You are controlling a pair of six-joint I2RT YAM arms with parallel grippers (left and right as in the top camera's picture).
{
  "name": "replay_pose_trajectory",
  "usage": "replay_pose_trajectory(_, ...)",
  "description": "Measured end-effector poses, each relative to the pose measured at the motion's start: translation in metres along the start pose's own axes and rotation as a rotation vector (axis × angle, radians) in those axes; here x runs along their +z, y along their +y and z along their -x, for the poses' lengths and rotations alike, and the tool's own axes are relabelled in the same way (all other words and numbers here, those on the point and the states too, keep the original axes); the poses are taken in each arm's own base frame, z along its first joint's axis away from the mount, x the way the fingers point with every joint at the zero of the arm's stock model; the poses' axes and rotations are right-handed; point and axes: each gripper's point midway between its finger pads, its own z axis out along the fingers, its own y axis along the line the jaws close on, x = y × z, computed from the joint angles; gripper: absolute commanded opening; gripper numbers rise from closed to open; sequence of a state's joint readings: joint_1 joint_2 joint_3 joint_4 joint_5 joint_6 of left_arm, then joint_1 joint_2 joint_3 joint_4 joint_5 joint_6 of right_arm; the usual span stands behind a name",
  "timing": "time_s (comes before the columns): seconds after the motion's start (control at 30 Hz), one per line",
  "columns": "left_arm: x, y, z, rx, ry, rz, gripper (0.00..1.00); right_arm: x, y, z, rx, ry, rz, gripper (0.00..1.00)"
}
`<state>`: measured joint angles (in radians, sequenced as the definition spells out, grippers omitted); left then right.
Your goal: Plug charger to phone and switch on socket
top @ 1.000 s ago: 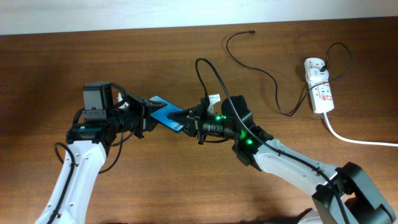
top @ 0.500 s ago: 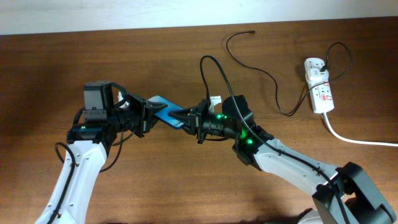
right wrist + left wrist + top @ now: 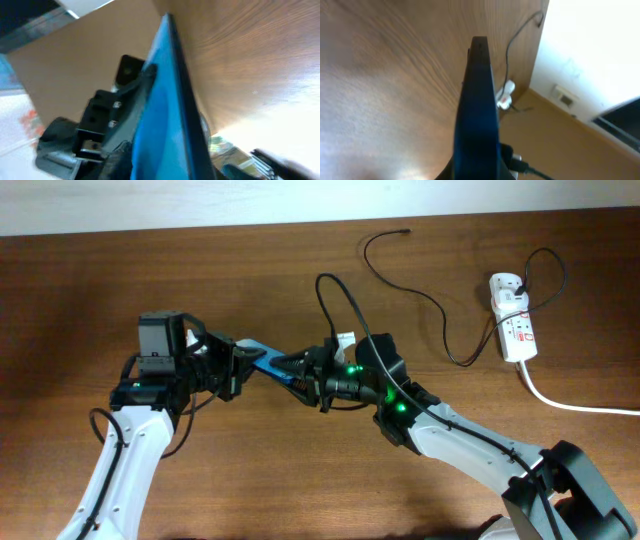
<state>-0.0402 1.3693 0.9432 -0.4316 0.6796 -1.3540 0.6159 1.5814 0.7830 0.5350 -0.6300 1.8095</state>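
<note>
The phone [image 3: 265, 362] is held off the table between my two grippers, turned almost onto its edge, so only a thin strip of its cyan screen shows from above. My left gripper [image 3: 238, 367] is shut on its left end. My right gripper [image 3: 288, 368] is opening at its right end. The left wrist view shows the phone [image 3: 479, 100] edge-on. The right wrist view shows its cyan screen [image 3: 167, 115]. The charger [image 3: 440, 310] lies loose at the back right, its connector tip [image 3: 404, 230] near the far edge. The socket [image 3: 512, 318] lies at the right.
A thick white cord [image 3: 570, 405] runs from the socket off the right edge. A black arm cable [image 3: 340, 295] loops up over my right wrist. In the left wrist view the socket [image 3: 505, 97] shows far off beyond the phone.
The phone has rolled further onto its edge between the grippers, showing less screen from above. My left gripper has shifted slightly right. The charger and socket have not moved.
</note>
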Motion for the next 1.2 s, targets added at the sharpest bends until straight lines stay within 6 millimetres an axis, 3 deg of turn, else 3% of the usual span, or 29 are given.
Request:
replay_pose_trajectory(0.17,0.002,0.007,0.012,0.055,-0.064,0.029,0.00,-0.006,-0.023,0.022,-0.146,-0.071,-0.098,0.60)
replay_pose_trajectory(0.33,0.002,0.007,0.014,0.167,-0.076,0.037,0.00,-0.020,-0.025,0.052,-0.469,-0.143,-0.142,0.86)
replay_pose_trajectory(0.43,0.002,0.009,0.014,0.222,-0.074,0.046,0.00,-0.040,-0.033,0.082,-0.574,-0.208,-0.216,0.94)
replay_pose_trajectory(0.5,0.002,0.010,0.014,0.239,-0.072,0.049,0.00,-0.065,-0.042,0.114,-0.595,-0.287,-0.306,0.99)
replay_pose_trajectory(0.57,0.002,0.010,0.014,0.249,-0.073,0.050,0.00,-0.081,-0.047,0.132,-0.624,-0.329,-0.410,0.99)
replay_pose_trajectory(0.63,0.001,0.011,0.015,0.258,-0.078,0.057,0.00,-0.096,-0.037,0.148,-0.714,-0.388,-0.521,0.99)
replay_pose_trajectory(0.77,0.001,0.013,0.017,0.266,-0.090,0.066,0.00,-0.121,0.025,0.179,-1.022,-0.573,-0.679,0.98)
replay_pose_trajectory(0.87,0.001,0.013,0.017,0.269,-0.092,0.068,0.00,-0.140,0.048,0.203,-1.158,-0.700,-0.794,0.98)
replay_pose_trajectory(0.93,0.001,0.013,0.017,0.269,-0.093,0.067,0.00,-0.157,0.042,0.228,-1.164,-0.752,-0.890,0.98)
replay_pose_trajectory(1.07,0.001,0.013,0.017,0.268,-0.092,0.070,0.00,-0.200,0.007,0.286,-1.063,-0.806,-1.054,0.98)
replay_pose_trajectory(1.2,0.001,0.015,0.017,0.264,-0.091,0.074,0.00,-0.222,-0.014,0.321,-0.986,-0.812,-1.102,0.99)
